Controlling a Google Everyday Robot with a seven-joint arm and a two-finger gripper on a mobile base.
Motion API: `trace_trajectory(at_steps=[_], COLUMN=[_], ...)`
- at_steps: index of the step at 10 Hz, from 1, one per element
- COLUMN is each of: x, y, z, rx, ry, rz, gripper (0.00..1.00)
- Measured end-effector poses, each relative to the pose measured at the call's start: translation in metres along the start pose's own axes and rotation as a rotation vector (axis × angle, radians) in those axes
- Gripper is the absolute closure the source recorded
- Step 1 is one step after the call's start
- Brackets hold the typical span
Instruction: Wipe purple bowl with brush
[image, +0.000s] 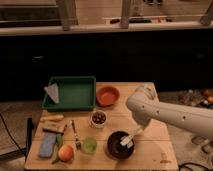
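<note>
The purple bowl (119, 145) is round and almost black and sits at the front middle of the wooden table (155, 150). The white brush (127, 139) lies slanted with its flat head inside the bowl, on its right side. My gripper (136, 132) is at the bowl's right rim, at the end of the white arm (165, 112) that comes in from the right, and it holds the brush's handle.
An orange bowl (108, 95) stands behind the purple one. A small white bowl with dark contents (98, 118), a green cup (89, 145), a green tray (70, 92), a fork (75, 135), an orange fruit (65, 153) and a blue sponge (47, 145) are to the left.
</note>
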Motion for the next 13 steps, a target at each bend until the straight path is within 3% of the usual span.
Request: trace_trajectory(at_steps=[4,8,11,13], x=[-0.021,-0.045,-0.023,-0.005], y=[-0.019,0.012,0.034,0.03], z=[-0.005,-0.006,0.001,0.001], rx=[0.033,0.025,-0.002,0.007], ry=[-0.024,-0.059,-0.037,-0.012], rz=[-0.062,-0.082,-0.011,0.024], gripper=[1.0,1.0,1.0,1.0])
